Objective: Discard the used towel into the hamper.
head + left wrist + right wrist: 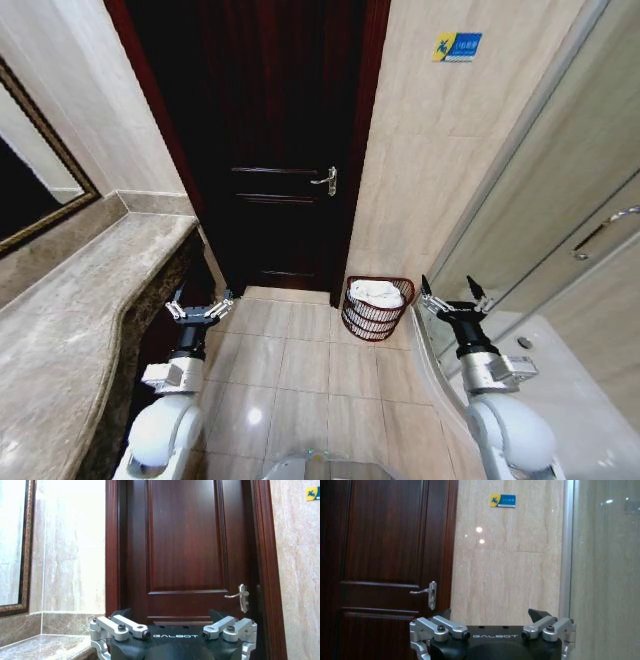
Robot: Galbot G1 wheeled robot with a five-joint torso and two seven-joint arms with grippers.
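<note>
White towel (pixel 377 293) already lies in the hamper (pixel 374 318), so we judge the discard done; our left gripper (pixel 199 306) and right gripper (pixel 455 300) hang wide open, empty.

one hamper (pixel 376 310), one towel (pixel 376 293), two grippers

A: What do the arms look like from the head camera?

B: Each is a glossy white rounded shell, then a grey boxy wrist block, then a black ribbed neck. The left gripper (pixel 200 306) and right gripper (pixel 455 300) have black bodies with silver linkages.

A: And up close?

B: In the left wrist view the left gripper (pixel 174 620) has a matte black housing lettered "GALBOT" in white, silver link bars with dark screws at the pivots, and black pointed fingers (pixel 122 612). The right gripper (pixel 493 619) looks identical.
</note>
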